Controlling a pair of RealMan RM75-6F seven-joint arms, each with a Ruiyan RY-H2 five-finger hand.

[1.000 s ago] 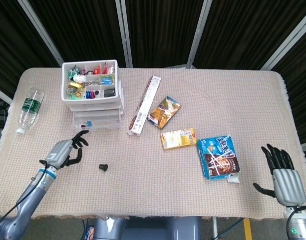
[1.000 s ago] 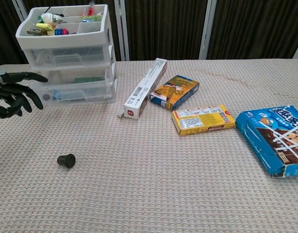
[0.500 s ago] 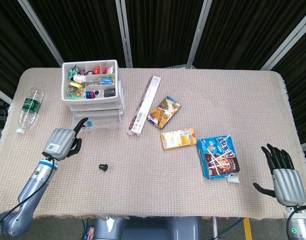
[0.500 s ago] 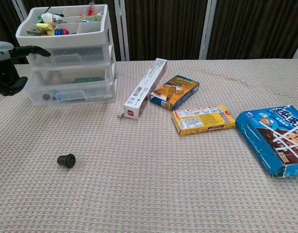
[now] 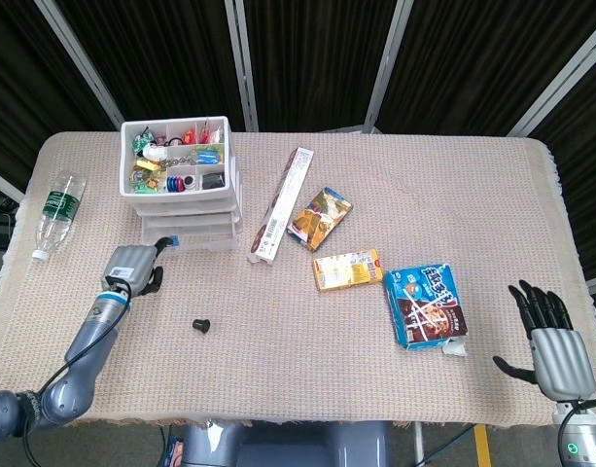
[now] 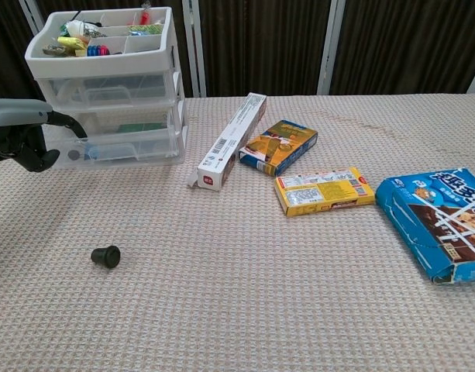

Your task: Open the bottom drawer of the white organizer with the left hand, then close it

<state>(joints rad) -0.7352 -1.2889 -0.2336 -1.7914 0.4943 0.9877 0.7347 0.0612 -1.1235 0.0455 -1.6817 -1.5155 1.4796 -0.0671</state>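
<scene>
The white organizer stands at the table's back left, with a tray of small items on top and clear drawers below. Its bottom drawer looks partly pulled out. My left hand hovers just in front of the drawer's left end. One finger reaches toward the drawer front and the others bend downward. I cannot tell whether it touches the drawer, and it holds nothing I can see. My right hand hovers at the front right corner with fingers spread, empty, and is out of the chest view.
A small black cap lies on the mat in front of the organizer. A plastic bottle lies at the left edge. A long white box, two snack boxes and a blue packet lie to the right.
My left hand has moved forward to the bottom drawer's front left, its fingers drawn in from a spread. The right hand has stayed still.
</scene>
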